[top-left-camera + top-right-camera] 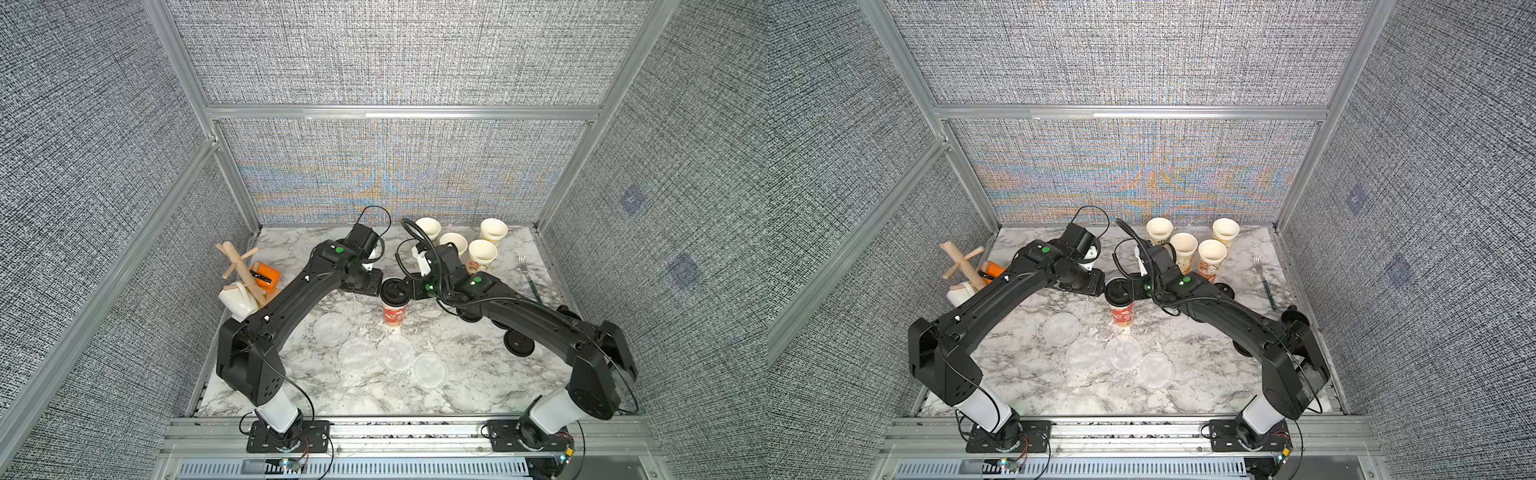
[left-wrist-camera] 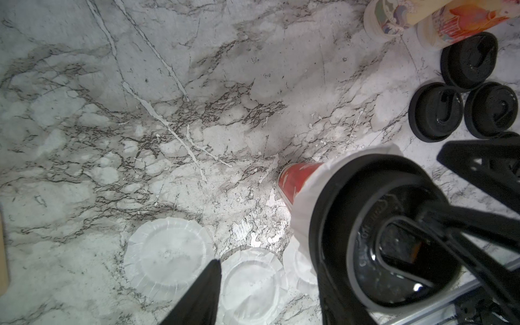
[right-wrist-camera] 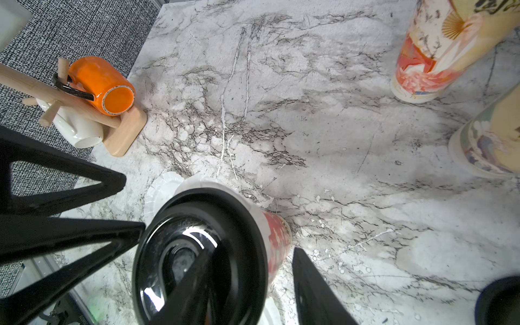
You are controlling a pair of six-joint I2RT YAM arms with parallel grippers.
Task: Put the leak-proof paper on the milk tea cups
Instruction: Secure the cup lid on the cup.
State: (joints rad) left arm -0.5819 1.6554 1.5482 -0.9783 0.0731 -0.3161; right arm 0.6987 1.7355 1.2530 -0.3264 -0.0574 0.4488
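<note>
**Capped cup exposed to tipping between two open claws**

A tip-over is judged the main hazard. The tall red-printed paper cup (image 1: 394,313) stands alone near the middle of the white-and-grey marble table (image 1: 457,395). Its top is flanked by the left gripper (image 2: 315,239) and the right gripper (image 3: 253,250). Both pairs of jaws are seen standing apart and closed on nothing. On each gripper, one finger reaches over the round black plastic lid (image 1: 394,291) and the other hangs clear beside the cup wall. Whether the lid is actually touched cannot be told. So narrow a cup could be toppled by a sideways shove from either arm, and the lid could be seated crooked by an uneven press.

A lost seal is the second risk. One thin whitish leak-proof paper disc (image 2: 306,202) is caught under the lid, and its crumpled edge hangs down the wall as a skirt. If it were dragged off-centre, part of the rim could be left bare.

Four loose translucent discs (image 1: 331,328) lie flat on the marble in front of the capped cup, toward the arm bases. They are faintly pleated at the rim and nearly invisible against the stone. The middle pair touch at their edges, so two might be lifted together, and little is offered for a pinch.

Four open cream paper cups (image 1: 454,243) wait uncovered at the back right. They are packed closely enough that a neighbour could be knocked. Spare black lids (image 2: 467,59) lie near them.
</note>
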